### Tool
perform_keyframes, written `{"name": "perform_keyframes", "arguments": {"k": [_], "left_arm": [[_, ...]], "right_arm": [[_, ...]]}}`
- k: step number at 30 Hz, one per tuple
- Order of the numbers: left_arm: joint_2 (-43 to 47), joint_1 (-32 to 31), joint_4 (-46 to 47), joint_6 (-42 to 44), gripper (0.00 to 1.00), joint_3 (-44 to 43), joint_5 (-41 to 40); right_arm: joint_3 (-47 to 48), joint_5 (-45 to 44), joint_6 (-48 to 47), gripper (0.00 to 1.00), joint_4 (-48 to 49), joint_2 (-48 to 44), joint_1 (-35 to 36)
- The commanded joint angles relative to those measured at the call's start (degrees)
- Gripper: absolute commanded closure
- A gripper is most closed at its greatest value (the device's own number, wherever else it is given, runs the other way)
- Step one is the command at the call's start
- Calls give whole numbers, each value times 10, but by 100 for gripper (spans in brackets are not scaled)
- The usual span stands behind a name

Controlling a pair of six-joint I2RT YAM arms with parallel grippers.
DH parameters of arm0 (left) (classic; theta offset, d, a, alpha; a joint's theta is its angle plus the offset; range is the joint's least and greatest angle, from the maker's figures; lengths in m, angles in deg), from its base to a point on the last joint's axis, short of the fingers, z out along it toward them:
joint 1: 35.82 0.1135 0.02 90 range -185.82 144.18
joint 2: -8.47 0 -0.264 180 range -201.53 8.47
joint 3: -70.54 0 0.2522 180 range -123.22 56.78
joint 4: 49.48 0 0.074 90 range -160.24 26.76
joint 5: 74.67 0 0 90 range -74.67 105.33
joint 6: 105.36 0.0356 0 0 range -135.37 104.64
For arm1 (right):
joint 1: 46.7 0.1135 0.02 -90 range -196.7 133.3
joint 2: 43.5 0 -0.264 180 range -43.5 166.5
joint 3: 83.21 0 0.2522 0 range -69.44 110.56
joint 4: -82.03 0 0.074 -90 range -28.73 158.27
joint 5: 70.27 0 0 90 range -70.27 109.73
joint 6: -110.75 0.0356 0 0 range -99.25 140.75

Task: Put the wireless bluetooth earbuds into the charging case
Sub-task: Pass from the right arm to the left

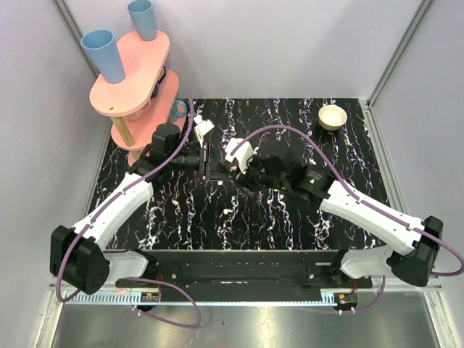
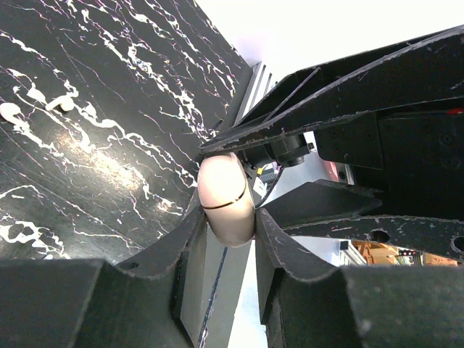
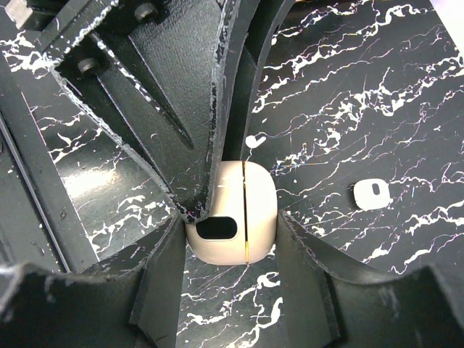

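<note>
Right wrist view: cream case (image 3: 243,196), lid seam closed, gripped by right gripper (image 3: 232,221), fingers set about half apart, one against each side. Left gripper (image 2: 228,214) closed tight on same case from the opposite end, one finger lying across its face. Small white bean-like piece, taken as one earbud (image 3: 251,140), loose on table (image 3: 348,87) at 12 o'clock of case, near it. White square piece (image 3: 373,194) at 3 o'clock, apart. Other earbud: cannot tell.
</note>
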Motion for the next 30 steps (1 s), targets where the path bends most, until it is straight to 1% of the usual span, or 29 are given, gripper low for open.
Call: {"name": "perform_keyframes", "arguments": {"k": [1, 2, 3, 8, 9, 14, 18, 19, 23, 25, 27, 29, 30], "left_arm": [[2, -13, 36, 22, 85, 0, 50], [3, -14, 36, 22, 77, 0, 51], [2, -14, 35, 20, 75, 0, 48], [-5, -14, 35, 14, 70, -6, 50], [-6, -15, 36, 13, 66, -6, 49], [-9, -15, 36, 10, 60, -8, 50], [-12, -15, 37, 9, 58, -11, 52], [-14, -15, 36, 10, 67, -11, 57], [-15, -17, 37, 11, 69, -9, 57], [-17, -17, 33, 14, 75, -9, 62], [-16, -17, 32, 17, 78, -9, 60], [-15, -18, 28, 23, 87, -8, 60], [-15, -18, 25, 25, 96, -8, 47]], "right_arm": [[5, 5, -6, 87, 32, -6, 3], [5, 6, -6, 86, 31, -7, 3], [6, 8, -6, 85, 30, -6, 4], [9, 9, -8, 84, 25, 1, 5], [9, 10, -9, 84, 23, 2, 5], [13, 14, -10, 84, 16, 6, 8], [15, 15, -12, 84, 13, 10, 8], [15, 14, -13, 84, 13, 10, 9], [16, 13, -15, 83, 11, 11, 9], [17, 9, -15, 83, 11, 12, 9], [16, 9, -15, 83, 11, 14, 9], [17, 9, -15, 83, 10, 14, 10], [17, 9, -15, 81, 11, 13, 10]]}}
